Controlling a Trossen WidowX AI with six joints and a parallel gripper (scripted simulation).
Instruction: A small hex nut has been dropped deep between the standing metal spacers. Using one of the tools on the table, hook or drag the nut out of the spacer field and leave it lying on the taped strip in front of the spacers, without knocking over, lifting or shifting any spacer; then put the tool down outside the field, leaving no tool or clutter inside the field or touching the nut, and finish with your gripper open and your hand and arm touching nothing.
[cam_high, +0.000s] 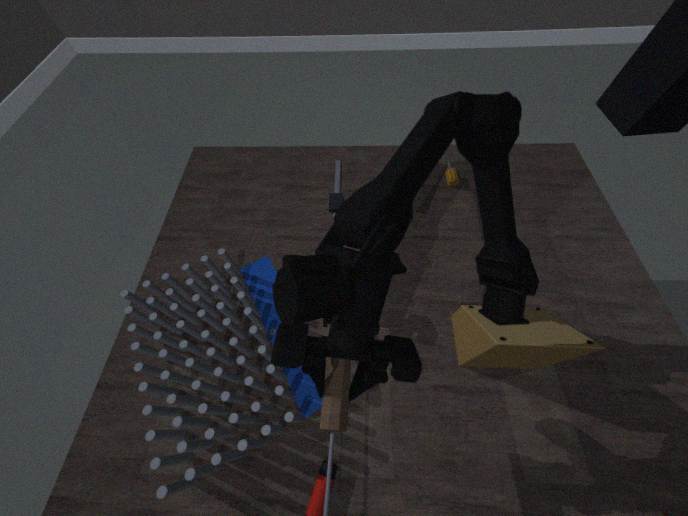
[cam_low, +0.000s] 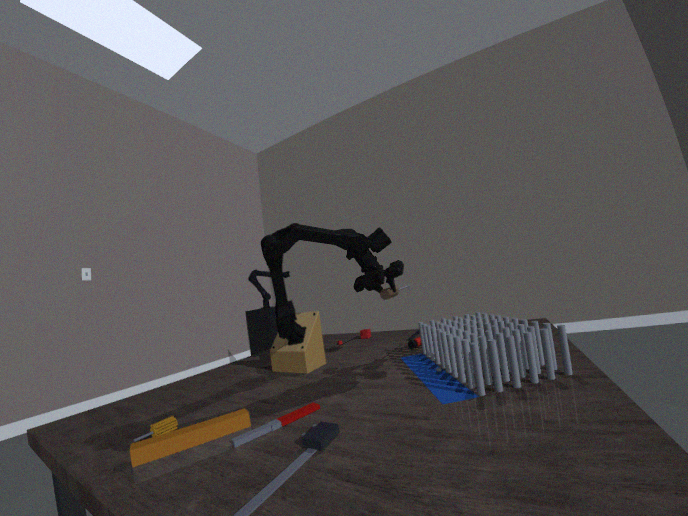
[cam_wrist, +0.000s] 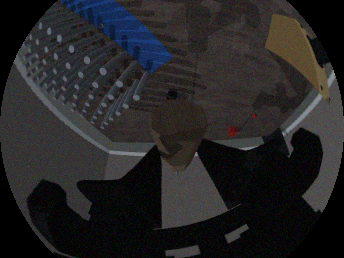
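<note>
Grey metal spacers (cam_high: 225, 396) (cam_low: 476, 369) (cam_wrist: 86, 60) stand in ranks at left, seen from above; beside them, the small hex nut (cam_high: 272, 331) (cam_wrist: 101, 25) lies on the blue taped strip (cam_high: 302, 388) (cam_low: 444, 386) (cam_wrist: 162, 59), near its spacer-side edge. A red tool handle (cam_high: 316, 494) (cam_low: 416, 342) lies farther along. The gripper (cam_high: 336, 383) (cam_low: 389, 289) (cam_wrist: 176, 144), jaws clamped around a wooden handle (cam_high: 334, 411) (cam_low: 387, 294) (cam_wrist: 179, 120) with a thin metal rod (cam_high: 328, 472) (cam_low: 404, 287), hangs above the table, left of the arm's tan base (cam_high: 483, 349) (cam_low: 308, 355) (cam_wrist: 290, 40).

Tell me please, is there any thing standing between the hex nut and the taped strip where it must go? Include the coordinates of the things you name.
Nothing visible stands between them: the nut (cam_high: 272, 331) (cam_wrist: 101, 25) appears to lie already on the blue strip (cam_high: 303, 395) (cam_low: 444, 389) (cam_wrist: 150, 56), near its spacer-side edge.
</note>
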